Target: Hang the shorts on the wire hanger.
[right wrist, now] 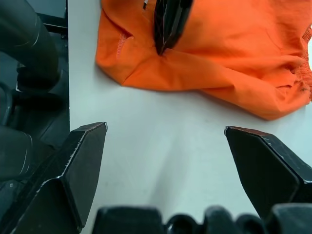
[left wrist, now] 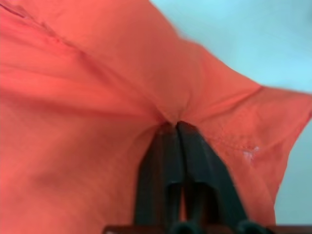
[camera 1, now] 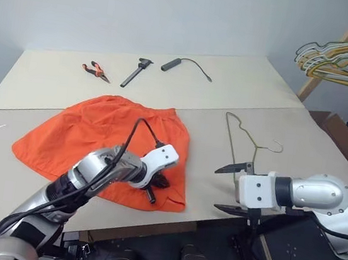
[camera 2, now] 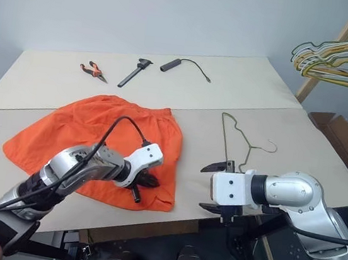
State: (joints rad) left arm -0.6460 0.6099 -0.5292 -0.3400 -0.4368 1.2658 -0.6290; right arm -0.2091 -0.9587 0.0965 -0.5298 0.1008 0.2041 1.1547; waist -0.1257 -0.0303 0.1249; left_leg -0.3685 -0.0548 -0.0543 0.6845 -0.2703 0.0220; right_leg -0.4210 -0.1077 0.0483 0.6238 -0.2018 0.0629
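The orange shorts (camera 1: 97,133) lie spread flat on the near left of the table (camera 1: 298,151). My left gripper (camera 1: 154,189) points down onto the leg hem nearest me. In the left wrist view its fingers (left wrist: 195,161) are shut, pinching a fold of the shorts (left wrist: 97,97). The thin wire hanger (camera 1: 229,137) lies flat on the table right of the shorts, its hook turned to the right. Just in front of the hanger, over the table's front edge, my right gripper (camera 1: 229,189) is open and holds nothing. Its wrist view looks across bare table to the shorts (right wrist: 234,58).
At the back of the table lie orange-handled pliers (camera 1: 96,70), a black tool (camera 1: 135,72) and a black device with a cable (camera 1: 179,64). A bunch of coloured hangers (camera 1: 344,59) hangs on a wooden rack at the far right. A cardboard box (camera 1: 339,131) stands beside the table.
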